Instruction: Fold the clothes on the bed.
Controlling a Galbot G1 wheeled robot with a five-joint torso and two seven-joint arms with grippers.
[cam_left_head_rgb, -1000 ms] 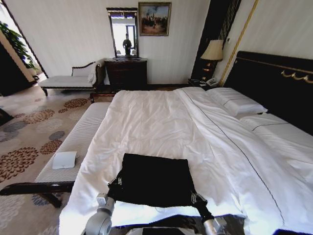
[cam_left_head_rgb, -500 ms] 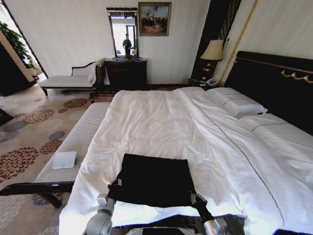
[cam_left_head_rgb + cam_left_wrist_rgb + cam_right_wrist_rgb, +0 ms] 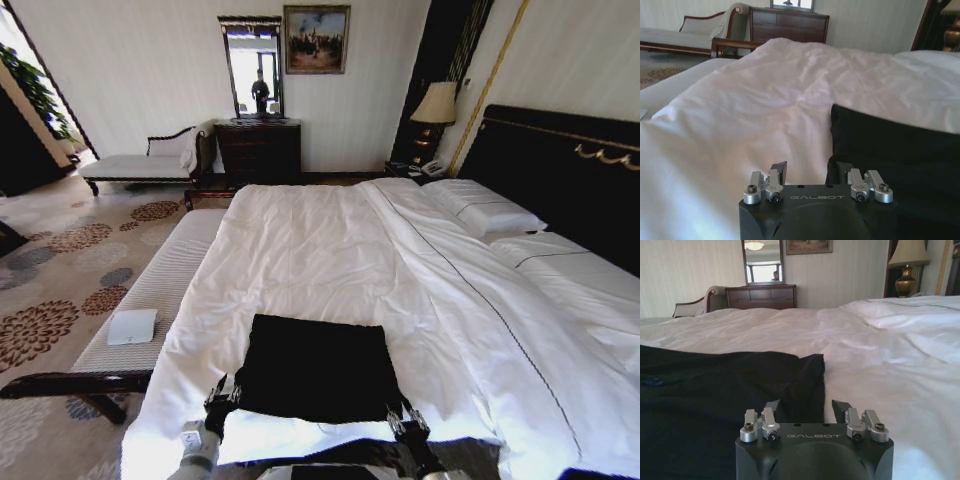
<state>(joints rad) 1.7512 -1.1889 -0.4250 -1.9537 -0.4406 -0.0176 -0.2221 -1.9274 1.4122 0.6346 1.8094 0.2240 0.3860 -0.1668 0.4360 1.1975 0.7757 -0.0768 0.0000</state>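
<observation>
Both claws, left [image 3: 222, 398] and right [image 3: 400, 415], sit released at lower-frame corners of the soft black folded T-shirt [image 3: 312, 368] on the white-duvet bed [image 3: 330, 250]; they hold nothing.

1. The bed [image 3: 330, 250] is a large double with a rumpled white duvet [image 3: 300, 260], a dark frame and a tall black headboard [image 3: 560, 170] with gold trim.
2. Two white pillows [image 3: 485, 212] lie at the headboard end.
3. The black T-shirt [image 3: 312, 367] lies flat on the duvet near the foot edge, folded into a rough rectangle, small against the bed.
</observation>
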